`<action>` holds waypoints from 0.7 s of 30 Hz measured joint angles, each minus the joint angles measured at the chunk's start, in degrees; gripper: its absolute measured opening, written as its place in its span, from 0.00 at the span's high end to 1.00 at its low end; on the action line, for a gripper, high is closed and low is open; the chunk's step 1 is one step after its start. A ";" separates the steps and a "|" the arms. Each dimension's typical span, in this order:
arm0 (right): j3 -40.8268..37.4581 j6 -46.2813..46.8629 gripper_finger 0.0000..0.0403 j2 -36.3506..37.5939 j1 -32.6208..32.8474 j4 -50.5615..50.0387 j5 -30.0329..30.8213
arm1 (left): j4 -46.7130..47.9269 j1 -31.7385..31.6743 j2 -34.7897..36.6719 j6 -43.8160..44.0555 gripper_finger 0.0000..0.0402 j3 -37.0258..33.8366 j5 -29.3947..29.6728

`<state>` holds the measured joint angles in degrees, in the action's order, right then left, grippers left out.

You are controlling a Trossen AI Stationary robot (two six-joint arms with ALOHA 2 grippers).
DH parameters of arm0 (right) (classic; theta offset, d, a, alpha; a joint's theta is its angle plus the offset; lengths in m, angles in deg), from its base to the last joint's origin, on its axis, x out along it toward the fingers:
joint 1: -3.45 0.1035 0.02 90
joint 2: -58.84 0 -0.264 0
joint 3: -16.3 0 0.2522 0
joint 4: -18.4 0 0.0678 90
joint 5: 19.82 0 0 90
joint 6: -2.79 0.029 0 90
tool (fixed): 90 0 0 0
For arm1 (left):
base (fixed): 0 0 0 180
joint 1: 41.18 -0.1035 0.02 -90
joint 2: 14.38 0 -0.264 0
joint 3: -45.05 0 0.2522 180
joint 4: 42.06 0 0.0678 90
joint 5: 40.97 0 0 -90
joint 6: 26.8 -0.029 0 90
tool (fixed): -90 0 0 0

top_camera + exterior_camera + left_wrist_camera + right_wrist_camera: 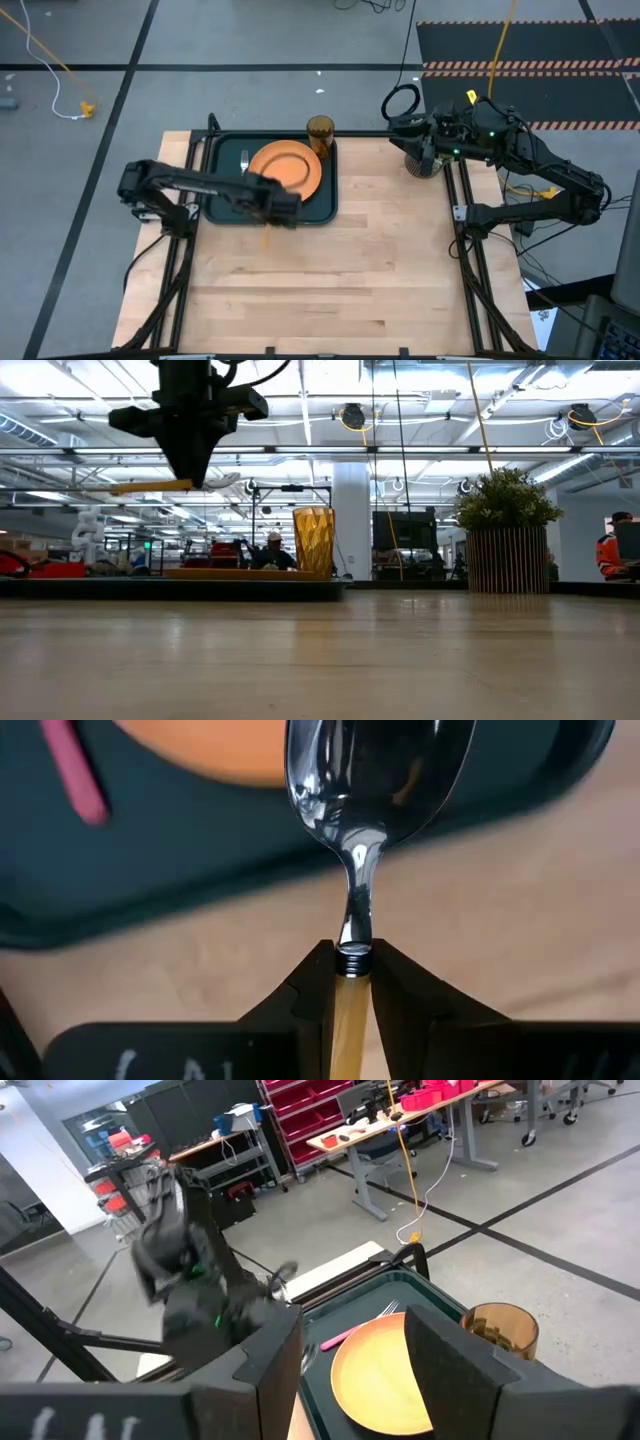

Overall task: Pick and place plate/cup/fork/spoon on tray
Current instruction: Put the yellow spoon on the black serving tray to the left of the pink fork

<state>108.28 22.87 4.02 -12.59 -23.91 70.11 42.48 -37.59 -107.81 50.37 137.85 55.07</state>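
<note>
Tabletop (330,280): spoon (365,810) handle claw-held.

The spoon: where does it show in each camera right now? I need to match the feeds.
High view: the spoon pokes out below the left gripper, at the tray's near edge.
Low view: held level in the air, upper left.
Left wrist view: centre, clamped by the handle.
Right wrist view: partly visible, left of the plate.
Shared landmark: the orange plate.
</note>
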 joint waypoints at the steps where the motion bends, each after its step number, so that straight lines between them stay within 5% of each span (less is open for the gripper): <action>1: 0.00 -0.33 0.58 -0.04 0.00 0.03 0.08 | 0.34 -1.16 1.03 -0.74 0.86 0.00 1.07; 10: 0.00 -1.06 0.58 -0.07 -0.02 1.26 4.26 | 5.07 -13.48 8.66 -12.57 0.86 0.04 8.72; 21: 0.00 -3.43 0.58 -0.37 -0.11 9.14 14.85 | 4.98 -33.12 9.79 -35.10 0.86 -0.56 9.99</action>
<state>108.28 19.44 3.65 -12.70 -14.77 84.96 47.46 -70.70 -98.02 15.26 137.29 65.06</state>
